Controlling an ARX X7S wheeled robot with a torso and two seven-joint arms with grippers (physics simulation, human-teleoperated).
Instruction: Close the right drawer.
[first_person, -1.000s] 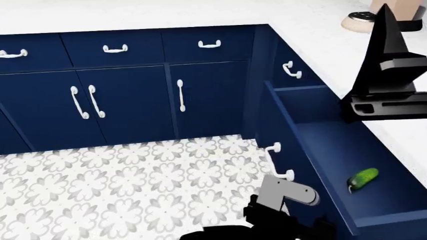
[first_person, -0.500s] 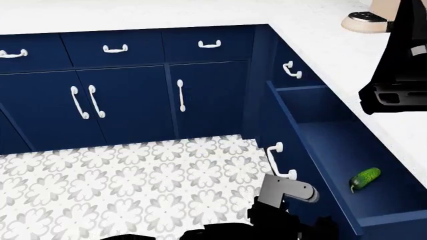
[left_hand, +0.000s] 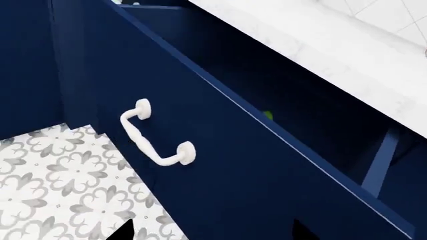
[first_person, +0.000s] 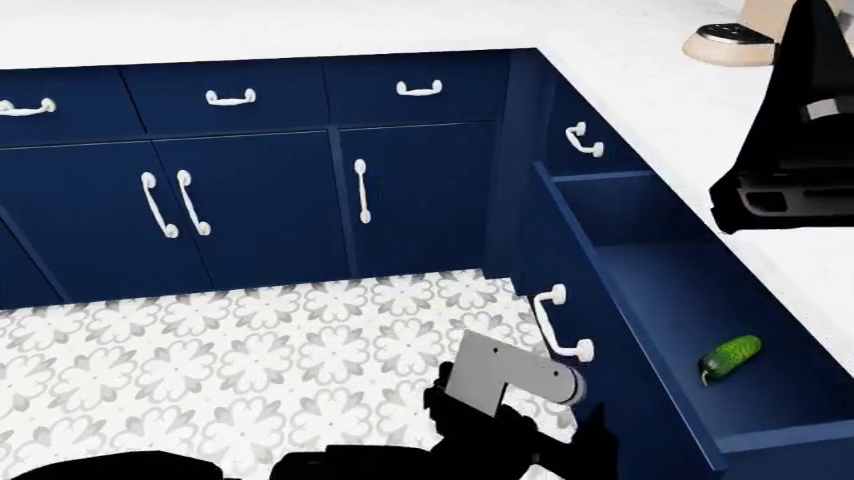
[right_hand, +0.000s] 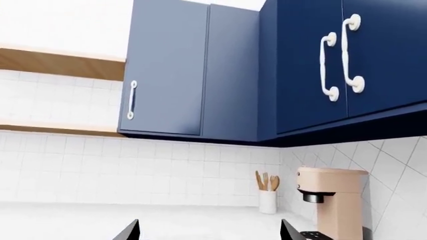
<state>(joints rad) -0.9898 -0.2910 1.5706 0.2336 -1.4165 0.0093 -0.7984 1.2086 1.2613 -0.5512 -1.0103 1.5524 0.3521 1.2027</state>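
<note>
Right drawer (first_person: 627, 330) open beside left pincer (first_person: 514, 385).

White marble-look surface (first_person: 627, 90) runs along the back and turns down the right side, above the navy cabinets. On it in the right wrist view: a beige coffee machine (right_hand: 331, 200) at the corner side, and a white holder with wooden utensils (right_hand: 267, 195) near it by the tiled wall. Patterned grey-white floor tiles (first_person: 254, 370) below.
</note>
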